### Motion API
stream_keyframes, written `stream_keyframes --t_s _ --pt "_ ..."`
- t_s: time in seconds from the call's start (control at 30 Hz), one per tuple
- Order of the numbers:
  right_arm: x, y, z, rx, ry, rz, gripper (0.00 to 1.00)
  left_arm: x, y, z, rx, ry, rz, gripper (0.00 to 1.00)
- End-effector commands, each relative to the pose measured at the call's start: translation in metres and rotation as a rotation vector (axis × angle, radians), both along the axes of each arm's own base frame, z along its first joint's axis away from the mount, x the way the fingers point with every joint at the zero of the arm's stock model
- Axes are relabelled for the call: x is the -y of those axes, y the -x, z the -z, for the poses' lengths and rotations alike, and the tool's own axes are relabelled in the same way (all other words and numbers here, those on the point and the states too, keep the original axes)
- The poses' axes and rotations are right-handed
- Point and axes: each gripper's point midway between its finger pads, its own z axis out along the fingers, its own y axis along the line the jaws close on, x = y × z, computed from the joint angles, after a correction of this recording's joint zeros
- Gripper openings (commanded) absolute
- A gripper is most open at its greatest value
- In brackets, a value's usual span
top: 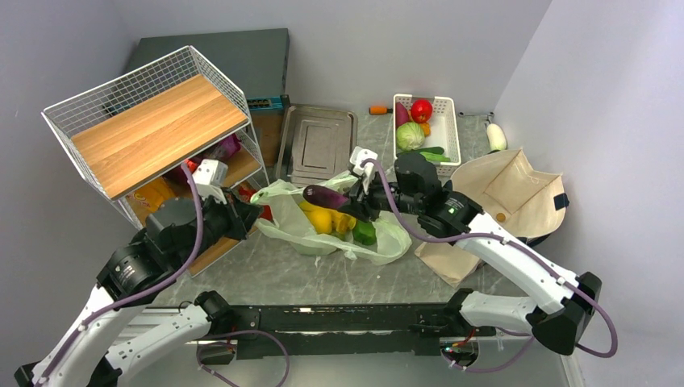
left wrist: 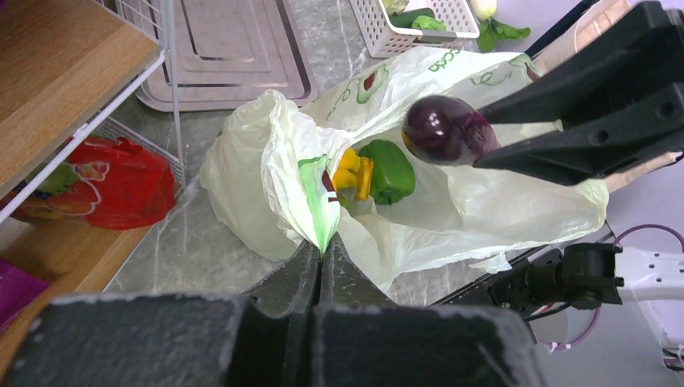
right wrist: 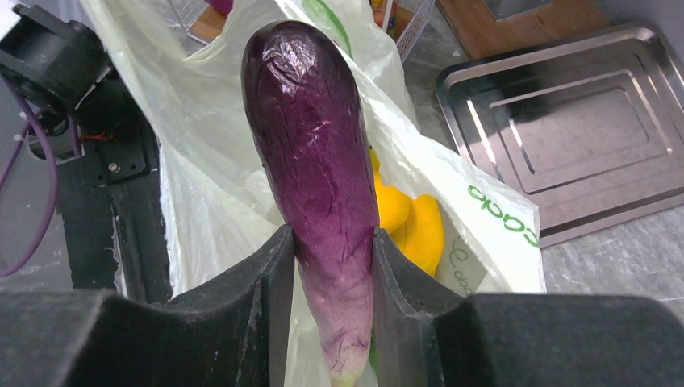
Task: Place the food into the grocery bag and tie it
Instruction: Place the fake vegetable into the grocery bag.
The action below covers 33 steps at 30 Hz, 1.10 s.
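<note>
Here, the right tool [right wrist: 331,270] carries a purple eggplant [right wrist: 310,121] above the open mouth of the grocery bag [left wrist: 242,181]. Its jaws are partly closed and clamped on the vegetable's narrow, pale end, while the fat end juts out to the left. The left tool [left wrist: 323,262], jaws pressed fully together, pinches a fold of the bag's rim and holds it up off the surface [top: 323,274], so that the mouth gapes. The bag lies at the middle of the surface, just right of the wire shelf [top: 145,121] and on the near side of the metal tray [top: 319,145]. A green pepper [left wrist: 391,171] and yellow produce [left wrist: 355,173] already rest inside. More vegetables sit in the white basket [top: 448,121] at the far side, and a canvas tote [top: 516,189] lies to the right.

The eggplant looks firm and fairly heavy, with glossy skin likely to slide in a light grip. Held by its thin end, its weight hangs well out from the jaws, so it may droop or twist. A hold nearer the thick middle would probably be steadier. The bag is thin, limp film that seems apt to collapse once released and could tear under a sharp pull. The rim or the loop handles appear the best places to take it, and the handles would serve for the knot.
</note>
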Motion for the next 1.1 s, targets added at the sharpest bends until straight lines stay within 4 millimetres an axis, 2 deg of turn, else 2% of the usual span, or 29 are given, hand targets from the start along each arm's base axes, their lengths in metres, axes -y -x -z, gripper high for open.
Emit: stream_keyframes --t_s 0.0,0.07,0.2,0.27,0.4,0.5,0.57,0.67,0.77,0.83,0.93,1.07 --pt "0.007 0.014 -0.015 0.058 -0.034 -0.046 0.0 0.002 -0.012 -0.027 0.054 0.052 -0.038 0.0" --pt "0.009 0.017 -0.014 0.052 -0.02 -0.053 0.0 0.004 -0.013 -0.03 0.062 0.058 -0.036 0.0" --pt "0.007 0.009 -0.004 0.027 0.025 -0.032 0.02 0.007 -0.014 -0.037 0.079 0.069 -0.022 0.0" --pt "0.004 0.005 0.0 0.008 0.039 -0.023 0.27 0.009 -0.016 -0.038 0.087 0.065 -0.018 0.0" --pt "-0.001 -0.005 -0.001 -0.019 0.054 0.007 0.66 0.012 -0.018 -0.036 0.081 0.054 -0.011 0.0" --pt "-0.005 -0.005 -0.023 -0.031 -0.009 0.032 0.87 0.014 -0.018 -0.035 0.078 0.057 -0.004 0.0" --pt "-0.005 -0.003 -0.048 -0.014 -0.092 0.044 0.95 0.016 -0.019 -0.034 0.076 0.064 -0.001 0.0" --pt "0.004 -0.004 -0.075 -0.004 -0.167 0.116 0.98 0.018 -0.019 -0.033 0.071 0.069 0.006 0.0" --pt "0.027 -0.012 -0.09 -0.012 -0.196 0.269 0.96 0.019 -0.019 -0.032 0.068 0.069 0.006 0.0" --pt "0.046 -0.019 -0.09 -0.028 -0.184 0.39 0.94 0.019 -0.019 -0.031 0.069 0.071 0.008 0.0" --pt "0.072 -0.019 -0.078 -0.074 -0.158 0.526 0.88 0.019 -0.021 -0.028 0.069 0.072 0.001 0.0" --pt "0.089 0.0 -0.063 -0.128 -0.16 0.541 0.82 0.021 -0.023 -0.025 0.072 0.078 -0.003 0.0"
